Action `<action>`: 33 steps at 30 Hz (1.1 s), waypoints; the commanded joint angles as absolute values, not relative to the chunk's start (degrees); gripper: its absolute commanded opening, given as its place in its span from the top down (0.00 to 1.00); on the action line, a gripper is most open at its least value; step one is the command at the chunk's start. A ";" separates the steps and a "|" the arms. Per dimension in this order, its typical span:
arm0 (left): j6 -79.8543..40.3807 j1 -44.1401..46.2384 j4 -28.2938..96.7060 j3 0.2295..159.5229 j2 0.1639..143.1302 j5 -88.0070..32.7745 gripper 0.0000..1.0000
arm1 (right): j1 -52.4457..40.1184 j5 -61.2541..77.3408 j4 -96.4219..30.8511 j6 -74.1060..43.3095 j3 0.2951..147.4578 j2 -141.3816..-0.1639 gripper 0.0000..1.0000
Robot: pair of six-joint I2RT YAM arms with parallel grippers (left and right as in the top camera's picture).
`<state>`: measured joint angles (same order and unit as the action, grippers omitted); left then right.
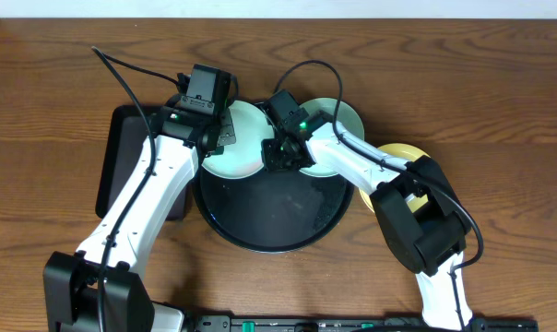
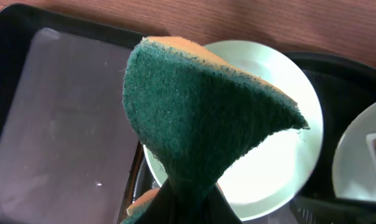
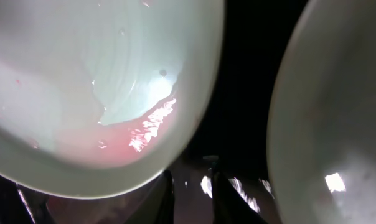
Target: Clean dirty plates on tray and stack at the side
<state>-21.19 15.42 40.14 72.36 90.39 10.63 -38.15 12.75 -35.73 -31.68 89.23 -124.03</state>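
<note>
**Sponge over the left plate, right jaws loose at its rim**

My left gripper (image 1: 218, 136) is clamped tight on a green scouring sponge (image 2: 200, 118). It pinches the sponge at its lower end so the pad fans out wide, which gives me a broad face to wipe with. The sponge is held well above a light blue-green plate (image 2: 269, 177) lying at the far left edge of the round black tray (image 1: 269, 219).

My right gripper (image 3: 193, 190) has its jaws a narrow way apart. Only the tray's gloss shows between them, so I see nothing in its grasp. It sits low at the inner edge of that same plate, in the gap between it and the second blue-green plate (image 1: 345, 115). I judge it is placed there to steady the plate against the sponge's push.

The right wrist view shows a pinkish wet film on the near plate, so I reckon it needs more wiping.

The pale yellow plate (image 1: 397, 151) lies off the tray to the right, partly under my right arm. That is probably where the stack begins. A rectangular black tray (image 1: 122, 166) lies beside the left arm.
</note>
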 commanded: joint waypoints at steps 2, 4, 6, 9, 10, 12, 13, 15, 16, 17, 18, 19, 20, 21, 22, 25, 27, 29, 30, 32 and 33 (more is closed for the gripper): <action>-21.74 15.29 40.23 74.06 90.67 10.92 0.93 | -37.43 8.34 -33.85 -35.20 89.17 -124.81 0.80; -21.74 15.29 40.23 74.04 90.67 10.92 0.93 | -37.43 8.40 -33.63 -35.16 89.17 -124.81 0.80; -21.74 15.29 40.23 74.00 90.67 10.92 0.93 | -37.52 8.95 -34.11 -35.11 89.17 -124.81 0.81; -21.74 15.29 40.23 73.80 90.67 10.92 0.93 | -37.52 11.86 -34.98 -35.11 89.17 -124.46 0.82; -21.74 15.29 40.23 73.69 90.67 10.92 0.93 | -37.39 12.78 -35.14 -35.11 89.17 -124.36 0.81; -21.74 15.29 40.25 73.56 90.67 10.92 0.92 | -36.69 14.57 -35.51 -34.83 89.17 -123.31 0.78; -21.74 15.29 40.23 73.56 90.67 10.92 0.93 | -36.42 14.70 -35.48 -34.68 89.17 -123.02 0.78; -21.74 15.29 40.21 73.56 90.67 10.92 0.93 | -36.05 15.09 -35.29 -34.63 89.19 -122.63 0.77; -21.74 15.29 40.21 73.56 90.67 10.92 0.93 | -35.92 15.07 -35.05 -34.65 89.19 -122.50 0.76; -21.74 15.29 40.21 73.54 90.67 10.92 0.93 | -35.81 15.05 -34.61 -34.68 89.19 -122.50 0.75; -21.74 15.29 40.21 73.52 90.67 10.92 0.93 | -35.73 15.05 -34.15 -34.68 89.19 -122.50 0.75; -21.74 15.29 40.21 73.52 90.67 10.92 0.93 | -35.70 14.92 -33.58 -34.68 89.17 -122.52 0.74; -21.74 15.29 40.21 73.52 90.67 10.92 0.93 | -35.70 14.39 -32.82 -34.70 89.17 -122.58 0.73; -21.74 15.29 40.21 73.52 90.67 10.92 0.93 | -35.70 13.91 -32.05 -34.70 89.17 -122.58 0.73; -21.74 15.29 40.21 73.52 90.67 10.92 0.93 | -35.88 13.47 -31.03 -34.70 89.17 -122.58 0.72; -21.74 15.29 40.21 73.52 90.67 10.92 0.93 | -36.69 11.88 -27.99 -34.72 89.17 -122.63 0.70; -21.74 15.29 40.21 73.52 90.67 10.92 0.93 | -37.41 9.10 -26.92 -35.70 89.17 -122.67 0.68; -21.74 15.29 40.21 73.52 90.67 10.92 0.93 | -37.93 6.59 -26.59 -36.45 89.17 -122.74 0.68; -21.74 15.29 40.21 73.52 90.67 10.92 0.92 | -38.17 5.74 -26.55 -36.47 89.17 -122.91 0.68; -21.74 15.29 40.18 73.52 90.67 10.92 0.93 | -38.50 4.99 -26.63 -36.51 89.14 -123.04 0.71; -21.74 15.29 40.21 73.52 90.67 10.92 0.93 | -38.65 4.38 -26.79 -37.17 89.14 -123.15 0.73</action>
<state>-21.19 15.42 40.14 72.36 90.39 10.63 -37.69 8.29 -26.76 -35.55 89.23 -124.03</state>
